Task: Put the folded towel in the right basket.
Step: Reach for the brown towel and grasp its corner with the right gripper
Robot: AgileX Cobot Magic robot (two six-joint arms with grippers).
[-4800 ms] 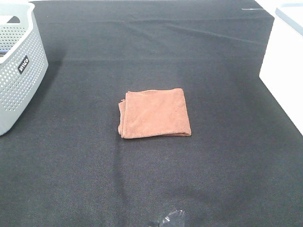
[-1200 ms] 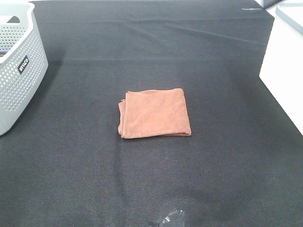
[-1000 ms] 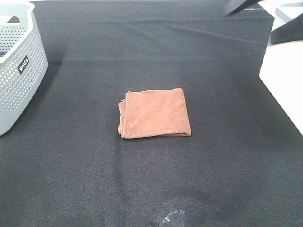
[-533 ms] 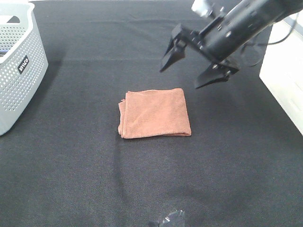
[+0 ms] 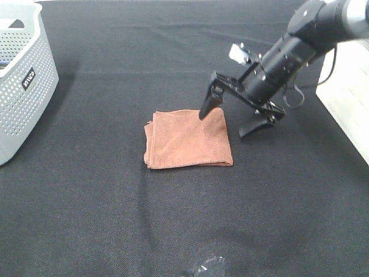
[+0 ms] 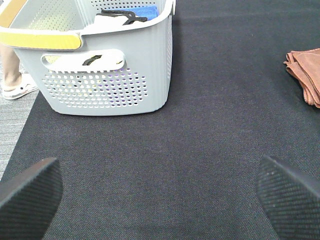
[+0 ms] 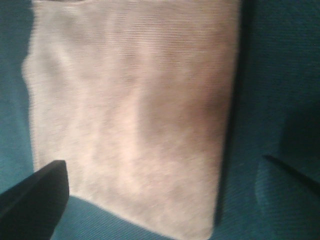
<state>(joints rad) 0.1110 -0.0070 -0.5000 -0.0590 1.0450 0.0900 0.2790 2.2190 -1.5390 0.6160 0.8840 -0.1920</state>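
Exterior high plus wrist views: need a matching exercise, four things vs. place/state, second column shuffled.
Things:
1. towel
2. grey basket
3. right gripper
4. left gripper

Place or state:
A. open over bare black cloth, facing the basket
B. open, one fingertip over the towel, the other past its right edge
C. folded flat, middle of the exterior view
D. left edge of the exterior view, items inside

Pairs: 1-C, 2-D, 3-B, 4-A
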